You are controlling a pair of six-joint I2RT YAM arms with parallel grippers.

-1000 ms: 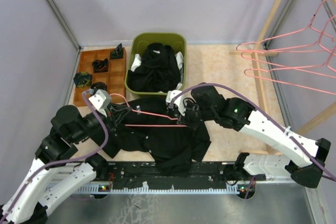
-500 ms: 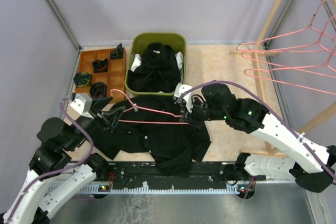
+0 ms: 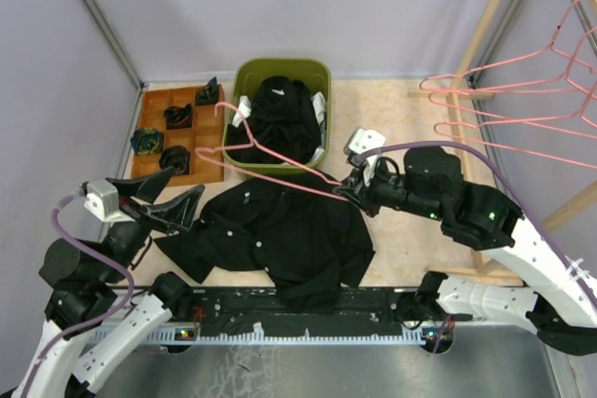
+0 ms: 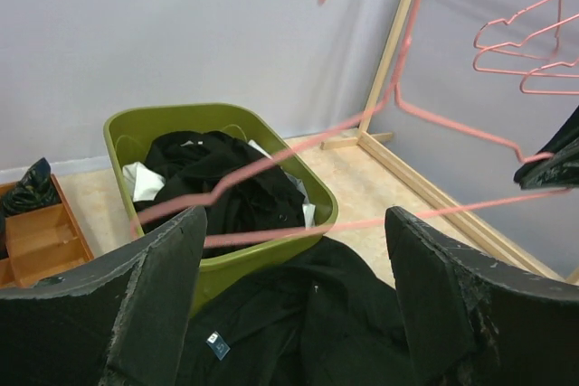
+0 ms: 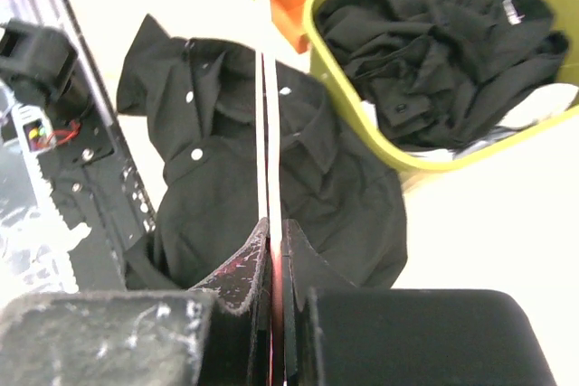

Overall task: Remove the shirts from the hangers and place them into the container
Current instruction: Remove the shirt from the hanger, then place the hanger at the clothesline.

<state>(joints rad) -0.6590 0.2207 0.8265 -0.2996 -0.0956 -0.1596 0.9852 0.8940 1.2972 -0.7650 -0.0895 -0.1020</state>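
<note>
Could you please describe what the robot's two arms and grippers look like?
The left arm and right arm have white links and black joints. A purple cable loops along each. The left gripper and right gripper have broad black fingers with scuffed edges, behind white camera blocks.

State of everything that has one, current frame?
left end effector, open, empty
right end effector, shut on pink hanger
pink hanger, bare, lifted above table
black shirt, off hanger, spread on table
container, partly filled with shirts
rack hangers, bare, hanging
</note>
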